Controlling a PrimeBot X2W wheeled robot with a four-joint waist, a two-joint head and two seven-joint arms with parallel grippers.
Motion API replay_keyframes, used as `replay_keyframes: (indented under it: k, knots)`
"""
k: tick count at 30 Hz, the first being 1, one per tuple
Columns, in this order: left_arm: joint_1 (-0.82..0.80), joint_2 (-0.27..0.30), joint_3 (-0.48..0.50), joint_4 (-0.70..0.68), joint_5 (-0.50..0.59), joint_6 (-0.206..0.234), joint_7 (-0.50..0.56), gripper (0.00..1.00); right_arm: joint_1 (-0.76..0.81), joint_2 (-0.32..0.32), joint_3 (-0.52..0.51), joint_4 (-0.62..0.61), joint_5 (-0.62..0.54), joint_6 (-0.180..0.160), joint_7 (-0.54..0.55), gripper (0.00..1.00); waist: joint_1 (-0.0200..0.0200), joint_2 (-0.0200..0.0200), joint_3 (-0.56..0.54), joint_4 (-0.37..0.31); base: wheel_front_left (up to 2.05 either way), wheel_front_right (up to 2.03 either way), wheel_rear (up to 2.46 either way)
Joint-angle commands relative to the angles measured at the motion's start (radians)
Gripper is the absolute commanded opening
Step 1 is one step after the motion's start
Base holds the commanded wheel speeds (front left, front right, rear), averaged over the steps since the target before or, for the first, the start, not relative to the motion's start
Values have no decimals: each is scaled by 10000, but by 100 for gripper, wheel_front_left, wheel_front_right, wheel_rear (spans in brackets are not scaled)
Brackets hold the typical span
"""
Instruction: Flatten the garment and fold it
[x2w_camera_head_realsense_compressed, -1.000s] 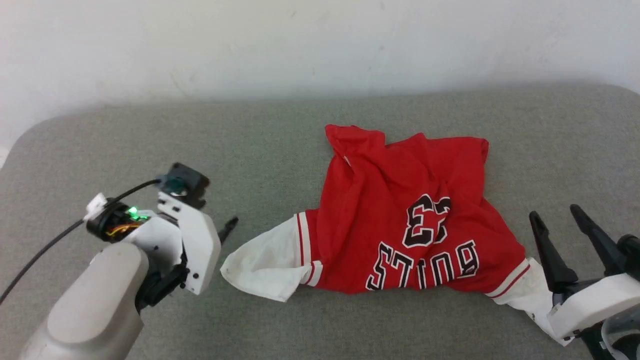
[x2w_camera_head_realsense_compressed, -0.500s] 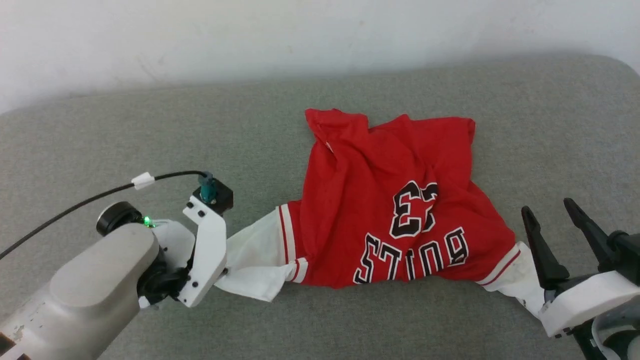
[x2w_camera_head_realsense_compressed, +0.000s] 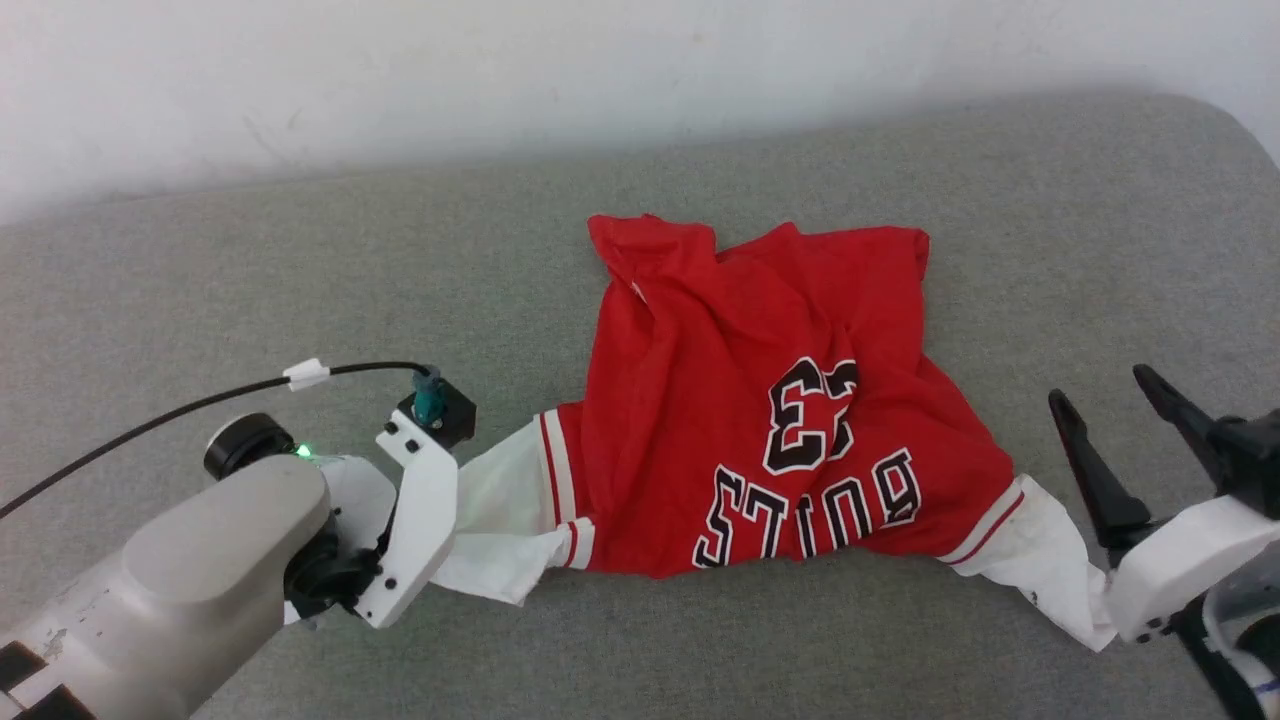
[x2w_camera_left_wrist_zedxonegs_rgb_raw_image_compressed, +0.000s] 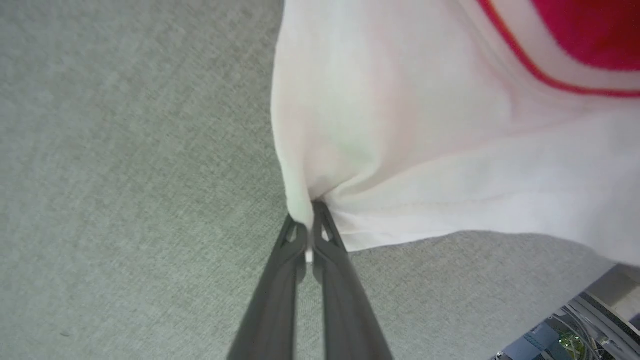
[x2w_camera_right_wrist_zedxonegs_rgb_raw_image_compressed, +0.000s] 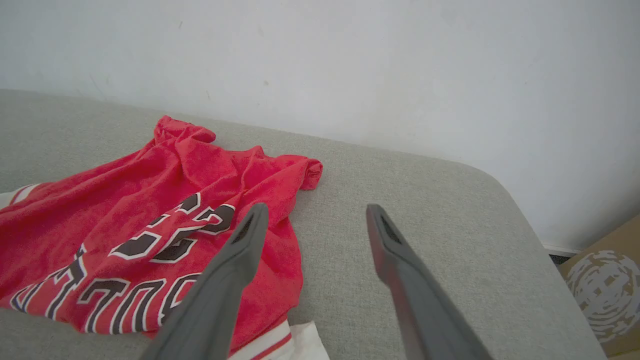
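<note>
the garment (x2w_camera_head_realsense_compressed: 790, 420) lies crumpled on a grey padded surface (x2w_camera_head_realsense_compressed: 300, 250) with a fine woven grain and rounded corners. it sits a little right of the middle, lettering side up. it is soft red jersey cloth, rumpled into ridges and folds toward its far edge. the black, white-outlined "bulls 23" reads upside down from the robot's side. both short sleeves are white, thin and limp, each joined to the red by red and white stripes.

the left sleeve (x2w_camera_head_realsense_compressed: 500, 520) runs out to the left gripper (x2w_camera_left_wrist_zedxonegs_rgb_raw_image_compressed: 310, 232). its dark tapered fingers are pinched together on a bunched corner of that white cloth, with a small tuft squeezed between them. the right gripper (x2w_camera_head_realsense_compressed: 1097, 385) stands spread wide and holds nothing, its fingers pointing toward the wall just beside the red body. the right sleeve (x2w_camera_head_realsense_compressed: 1050, 570) trails across the surface to that gripper's white housing; whether they touch i cannot tell.

a black cable (x2w_camera_head_realsense_compressed: 150, 425) with a white clip loops off the left wrist. behind it all is a plain white wall (x2w_camera_head_realsense_compressed: 500, 70), lightly scuffed. a brown cardboard box (x2w_camera_right_wrist_zedxonegs_rgb_raw_image_compressed: 605, 295) sits past the surface's right end.
</note>
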Motion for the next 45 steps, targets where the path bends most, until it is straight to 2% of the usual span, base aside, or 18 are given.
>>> replay_keyframes:
  k: [1, 4, 8, 9, 12, 15, 20, 26, 32, 33, 34, 39, 45]
  knots:
    - [80, 114, -202, 27, -174, -67, -207, 0, -269, -504, 134, 24, 195, -7, 411, 100, 0, -1, -182, 78, 0, 0, 0]
    - [-27, 309, -244, -38, -326, -67, -556, 0, -530, -1627, 492, -11, 729, -7, 1531, 100, 0, -1, -349, 161, 0, 0, 0]
    - [1, 397, -281, -60, -456, -67, -856, 0, -700, -3355, 1379, 110, 2033, -7, 3784, 100, 0, -1, -464, 275, 0, 0, 0]
    - [1, 397, -281, -60, -456, -67, -856, 0, -700, -3355, 1379, 110, 2033, -7, 3784, 100, 0, -1, -464, 275, 0, 0, 0]
    - [57, 380, -303, -39, -418, -67, -1003, 0, -874, -4253, 2040, 331, 3131, -7, 5221, 100, 0, -1, -452, 330, 0, 0, 0]
    - [50, 305, -315, -18, -356, -67, -1059, 0, -1102, -4907, 2772, 812, 3755, -7, 6259, 100, 0, -1, -369, 399, 0, 0, 0]
    - [-153, 173, -326, -6, -232, -67, -1146, 0, -1643, -4684, 3648, 2110, 4398, -7, 6549, 100, 0, -1, -129, 552, 0, 0, 0]
    - [-369, 103, -330, -37, -25, -67, -1163, 0, -2190, -3629, 4621, 3788, 4670, -7, 5813, 100, 0, -1, 152, 725, 0, 0, 0]
    - [-406, 98, -331, -16, 89, -67, -1204, 0, -2523, -3124, 5945, 5196, 4542, -7, 5134, 100, 0, -1, 244, 776, 0, 0, 0]
    - [-380, 96, -331, -3, 89, -67, -1217, 0, -2583, -3118, 6187, 5264, 4560, -7, 5001, 45, 0, -1, 221, 778, 0, 0, 0]
    - [-341, 103, -331, 23, 79, -67, -1241, 0, -2648, -3105, 6332, 5305, 4657, -7, 4806, 0, 0, -1, 177, 764, 0, 0, 0]
    - [33, 128, -331, 188, -155, -67, -1616, 0, -2967, -3558, 6671, 5280, 4746, -7, 3676, 0, 0, -1, -348, 672, 0, 0, 0]
    - [587, 514, -299, -142, -671, -67, -2969, 0, -2702, -4215, 6058, 4206, 4818, -7, 2103, 0, 0, -1, -1152, 594, 0, 0, 0]
